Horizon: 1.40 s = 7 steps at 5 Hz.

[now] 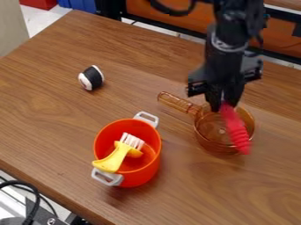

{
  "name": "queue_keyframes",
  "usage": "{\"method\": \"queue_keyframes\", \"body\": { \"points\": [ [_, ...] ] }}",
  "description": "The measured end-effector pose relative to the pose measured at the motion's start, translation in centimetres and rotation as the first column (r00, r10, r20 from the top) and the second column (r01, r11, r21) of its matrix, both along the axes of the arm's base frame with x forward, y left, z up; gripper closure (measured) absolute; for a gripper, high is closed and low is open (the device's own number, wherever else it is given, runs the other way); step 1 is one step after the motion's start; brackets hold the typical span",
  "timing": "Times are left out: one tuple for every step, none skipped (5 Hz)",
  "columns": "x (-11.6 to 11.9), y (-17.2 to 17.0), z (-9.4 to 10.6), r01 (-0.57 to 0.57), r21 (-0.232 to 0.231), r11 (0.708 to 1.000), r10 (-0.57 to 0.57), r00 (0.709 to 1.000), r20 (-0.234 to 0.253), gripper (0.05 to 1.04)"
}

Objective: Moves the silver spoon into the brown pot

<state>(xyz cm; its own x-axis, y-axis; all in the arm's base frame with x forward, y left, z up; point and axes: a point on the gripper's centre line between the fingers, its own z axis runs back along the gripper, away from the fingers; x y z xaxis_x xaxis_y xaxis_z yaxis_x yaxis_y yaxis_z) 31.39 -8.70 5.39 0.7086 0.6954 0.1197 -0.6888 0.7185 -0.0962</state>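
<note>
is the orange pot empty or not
Not empty: a yellow brush with white bristles rests in the orange pot, its handle over the rim.

Noted on table (53, 118): orange pot (145, 169), upright, pale grey handles; yellow brush (119, 154) with white bristles, leaning inside, handle end over rim. Also recorded, well apart from pot: small black-and-white rounded object (91, 78). Beyond table: red item (38, 3) near blue item (83, 5).

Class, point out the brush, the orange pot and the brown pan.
Brush (122, 151): camera view, on its yellow handle.
Orange pot (144, 176): camera view, on its outer wall.
Brown pan (213, 129): camera view, on its inside bottom.
</note>
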Motion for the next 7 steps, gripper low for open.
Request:
{"method": "queue_keyframes", "body": {
  "points": [
    [-0.7, -0.6, -1.1, 0.054, 0.005, 0.999, -0.054, 0.998, -0.028, 0.811],
    [-0.9, -1.2, -1.2, 0.095, -0.013, 0.995, -0.096, 0.995, -0.025, 0.811],
    [-1.0, -1.9, -2.2, 0.139, 0.003, 0.990, -0.139, 0.990, -0.029, 0.811],
    [-0.9, -2.2, -2.3, 0.164, 0.014, 0.986, -0.164, 0.986, -0.022, 0.758],
    [-0.8, -2.1, -2.8, 0.177, 0.006, 0.984, -0.176, 0.983, -0.056, 0.586],
    [-0.8, -1.6, -2.7, 0.171, -0.006, 0.985, -0.171, 0.983, -0.073, 0.305],
    [-0.9, -1.1, -2.5, 0.167, -0.017, 0.986, -0.167, 0.981, -0.093, 0.095]
  ]
}}
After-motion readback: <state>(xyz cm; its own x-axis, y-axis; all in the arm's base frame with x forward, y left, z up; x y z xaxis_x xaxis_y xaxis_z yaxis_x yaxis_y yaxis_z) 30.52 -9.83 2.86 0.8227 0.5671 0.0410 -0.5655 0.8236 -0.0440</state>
